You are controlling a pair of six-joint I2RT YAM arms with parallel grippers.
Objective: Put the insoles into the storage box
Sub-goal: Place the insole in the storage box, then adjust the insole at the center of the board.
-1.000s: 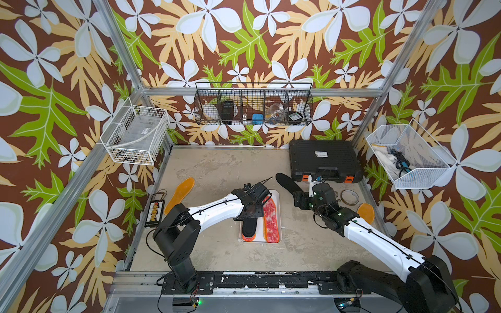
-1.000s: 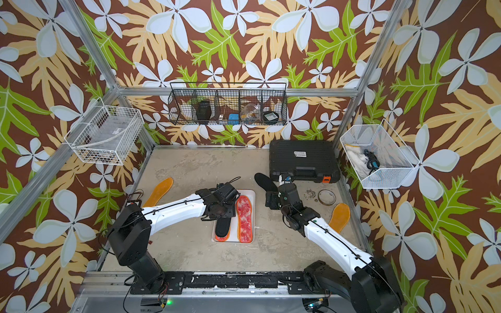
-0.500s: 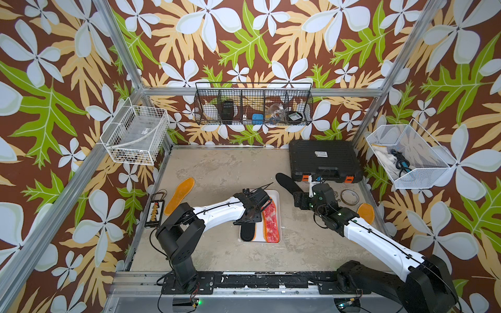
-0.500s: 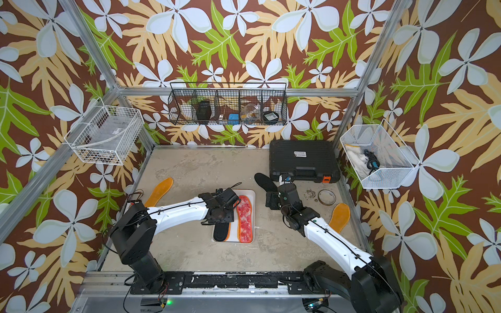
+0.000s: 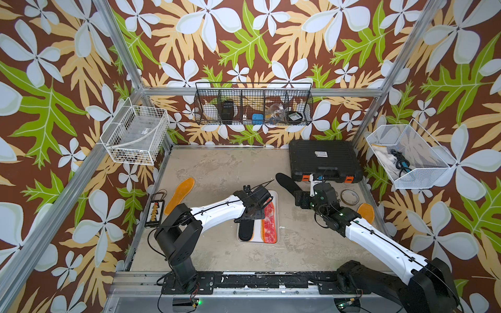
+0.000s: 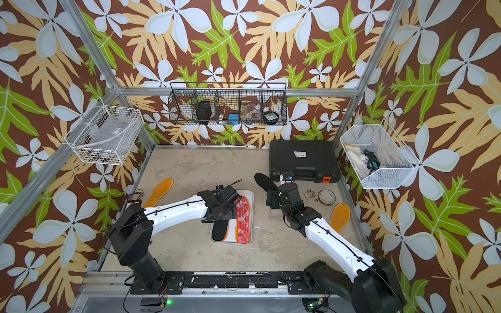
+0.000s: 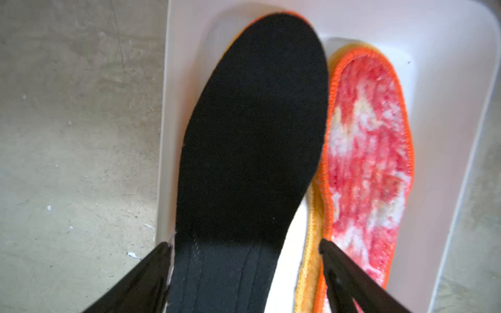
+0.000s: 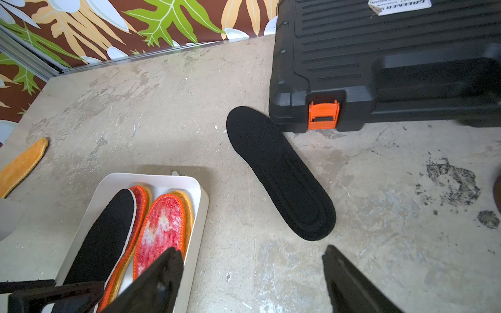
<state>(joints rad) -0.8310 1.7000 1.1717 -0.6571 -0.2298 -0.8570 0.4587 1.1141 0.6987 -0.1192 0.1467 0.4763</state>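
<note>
Your storage box [image 8: 162,181], centre of the worktop [image 5: 217,168], holds a black insole [image 7: 252,135] beside a red-white insole [image 7: 368,151]; your left hand [image 7: 245,245] hangs over them, spread wider than the black one. Second black insole [image 8: 279,173]: on the worktop touching the black case [image 8: 379,67], your right hand [image 8: 252,249] spread and empty nearby. Two more lie outside the box: left orange-yellow insole [image 5: 179,195], right orange-yellow insole [image 5: 366,212].

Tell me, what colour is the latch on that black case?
The latch is bright orange, seen best in the right wrist view.
</note>
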